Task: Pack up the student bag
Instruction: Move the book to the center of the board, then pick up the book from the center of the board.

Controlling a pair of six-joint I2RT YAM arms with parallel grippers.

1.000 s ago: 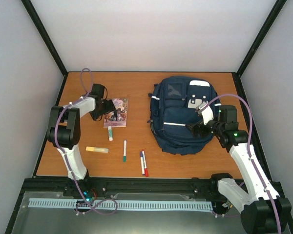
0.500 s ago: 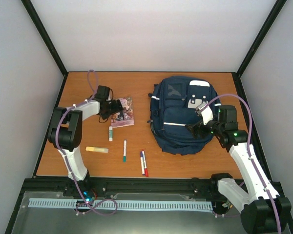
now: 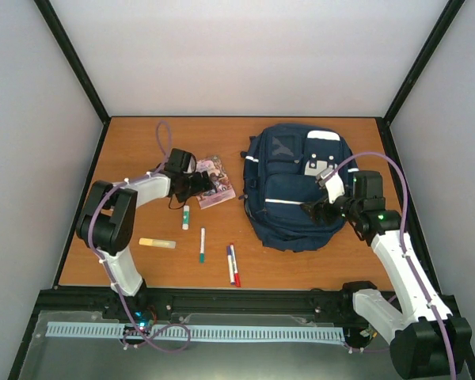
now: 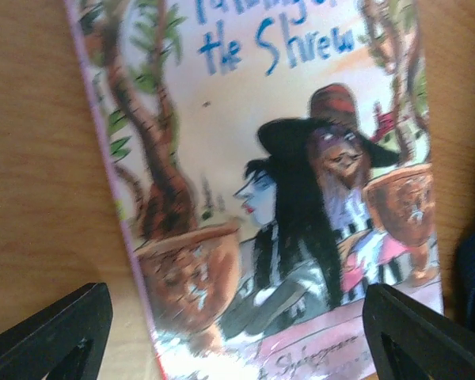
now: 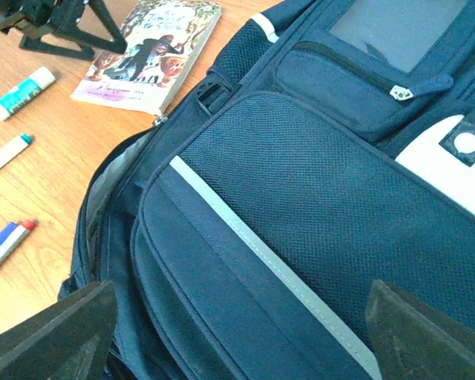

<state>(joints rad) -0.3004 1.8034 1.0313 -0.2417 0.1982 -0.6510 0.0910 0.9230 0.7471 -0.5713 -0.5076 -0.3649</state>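
The student bag [image 3: 293, 182] lies flat at the right of the table, navy with a thin white stripe [image 5: 245, 245] across its front pocket. My right gripper [image 3: 315, 210] hovers open just above that pocket [image 5: 317, 198], nothing between its fingers. A picture-cover paperback book [image 3: 219, 190] lies tilted just left of the bag. My left gripper [image 3: 199, 187] is low over the book [image 4: 285, 198], jaws wide apart across its lower end. The left finger stands off the book's spine edge over bare table; the right fingertip [image 4: 427, 332] overlaps the cover. The book [image 5: 150, 55] also shows in the right wrist view.
A glue stick [image 3: 185, 217] lies below the book. A yellow highlighter [image 3: 157, 243], a green-capped pen [image 3: 202, 245] and blue and red markers [image 3: 233, 264] lie toward the near edge. Black frame posts and white walls enclose the table.
My left gripper moved right toward the bag, and the book slid and turned with it. The glue stick shifted slightly right. The right arm barely moved.
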